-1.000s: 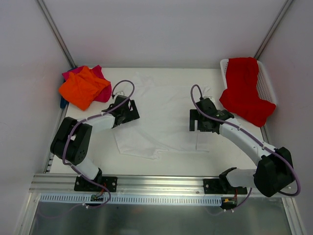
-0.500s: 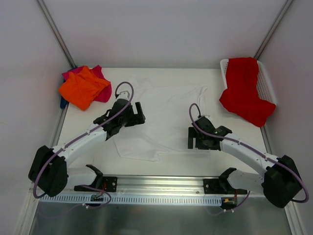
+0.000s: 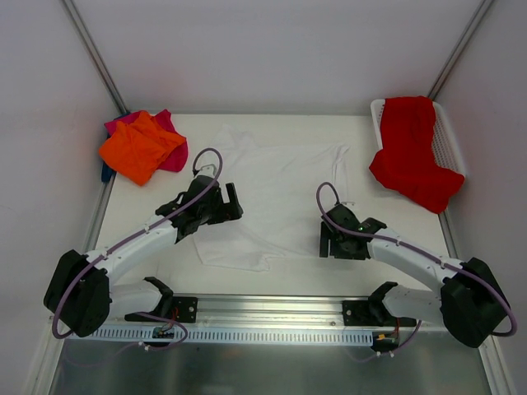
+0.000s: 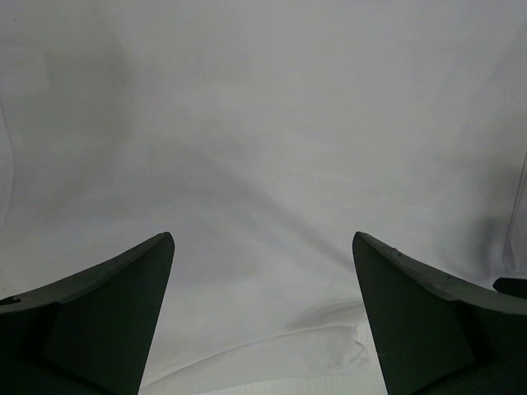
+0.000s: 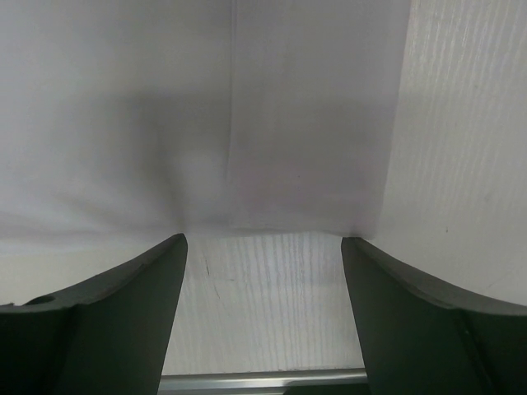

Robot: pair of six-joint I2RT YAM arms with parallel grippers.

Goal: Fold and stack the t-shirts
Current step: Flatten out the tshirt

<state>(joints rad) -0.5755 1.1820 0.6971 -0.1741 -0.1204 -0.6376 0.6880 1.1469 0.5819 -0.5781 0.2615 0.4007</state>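
Note:
The white t-shirt (image 3: 280,197) lies spread in the middle of the table. My left gripper (image 3: 235,197) is open just over its left part; in the left wrist view only white cloth (image 4: 263,148) shows between the fingers, with a small fold near the bottom. My right gripper (image 3: 326,244) is open at the shirt's near right corner; the right wrist view shows the shirt's hem edge (image 5: 280,164) above bare table between the fingers. The orange t-shirt (image 3: 140,146) lies on the magenta-pink one (image 3: 169,127) at the far left, with something blue (image 3: 106,173) beneath. The red t-shirt (image 3: 412,152) hangs over the basket.
The white mesh basket (image 3: 449,140) stands at the far right corner. A metal rail (image 3: 263,309) runs along the table's near edge. White walls enclose the table on three sides.
The left arm has stretched out and its gripper risen higher over the shirt. The right gripper has moved toward the near edge, down to the shirt's near right corner.

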